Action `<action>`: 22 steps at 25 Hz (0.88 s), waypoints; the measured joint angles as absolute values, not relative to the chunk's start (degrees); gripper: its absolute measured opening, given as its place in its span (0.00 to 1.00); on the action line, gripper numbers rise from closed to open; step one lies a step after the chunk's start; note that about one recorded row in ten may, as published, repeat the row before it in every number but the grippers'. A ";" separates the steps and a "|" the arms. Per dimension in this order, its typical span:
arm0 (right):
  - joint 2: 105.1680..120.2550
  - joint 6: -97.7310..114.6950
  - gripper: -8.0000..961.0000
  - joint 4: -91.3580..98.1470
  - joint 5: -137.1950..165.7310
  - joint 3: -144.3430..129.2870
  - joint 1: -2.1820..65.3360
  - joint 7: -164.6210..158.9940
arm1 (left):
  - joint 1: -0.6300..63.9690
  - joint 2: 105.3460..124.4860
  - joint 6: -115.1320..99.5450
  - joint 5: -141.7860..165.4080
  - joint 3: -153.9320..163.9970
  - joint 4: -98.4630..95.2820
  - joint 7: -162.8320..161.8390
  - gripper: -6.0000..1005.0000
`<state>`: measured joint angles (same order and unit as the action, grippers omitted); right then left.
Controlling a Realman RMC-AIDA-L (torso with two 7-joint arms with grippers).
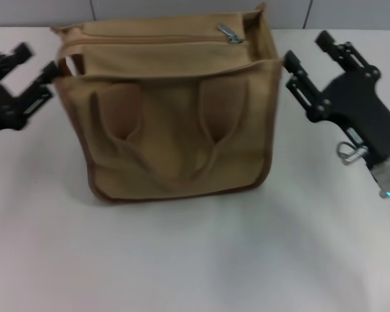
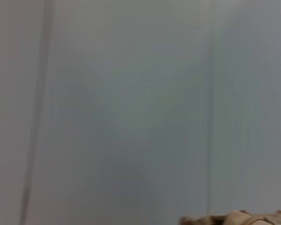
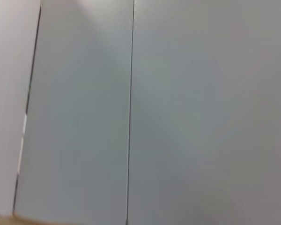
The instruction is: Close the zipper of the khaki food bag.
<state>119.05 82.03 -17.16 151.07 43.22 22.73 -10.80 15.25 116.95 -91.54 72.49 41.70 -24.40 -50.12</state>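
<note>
The khaki food bag [image 1: 175, 143] stands upright in the middle of the white table in the head view, its two loop handles hanging down the front. The zipper [image 1: 143, 40] runs along the top panel, and its silver pull tab [image 1: 229, 33] lies near the bag's right end. My left gripper [image 1: 36, 62] is open, just left of the bag's top left corner and apart from it. My right gripper [image 1: 307, 51] is open, just right of the bag's top right corner. A strip of khaki fabric [image 2: 243, 218] shows at the edge of the left wrist view.
The white table [image 1: 182, 260] stretches in front of the bag. A grey panelled wall [image 1: 182, 10] stands behind it; both wrist views show mostly this wall [image 3: 178, 117]. A silver ring [image 1: 350, 154] hangs on the right arm.
</note>
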 joint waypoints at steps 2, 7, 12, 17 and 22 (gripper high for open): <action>119.05 86.74 0.56 -13.91 151.24 43.11 22.63 -14.96 | 13.60 116.18 -92.62 72.26 40.07 -24.69 -53.14 0.57; 118.76 95.48 0.66 -7.18 153.68 42.98 23.32 -25.17 | 10.62 115.18 -98.98 72.97 38.70 -25.24 -53.46 0.72; 117.01 104.80 0.67 -0.32 163.11 39.38 27.04 -31.66 | 9.63 114.93 -108.68 83.69 39.08 -27.61 -52.60 0.79; 116.07 107.74 0.67 6.47 166.91 25.14 31.30 -34.38 | 10.30 117.19 -107.84 98.39 38.92 -31.21 -51.84 0.81; 116.67 107.99 0.67 8.74 166.92 17.78 32.42 -36.59 | 12.36 118.24 -104.37 105.24 38.99 -31.30 -52.12 0.81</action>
<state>116.67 107.99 8.74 166.92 17.78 32.42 -36.59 12.36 118.24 -104.37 105.24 38.99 -31.30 -52.12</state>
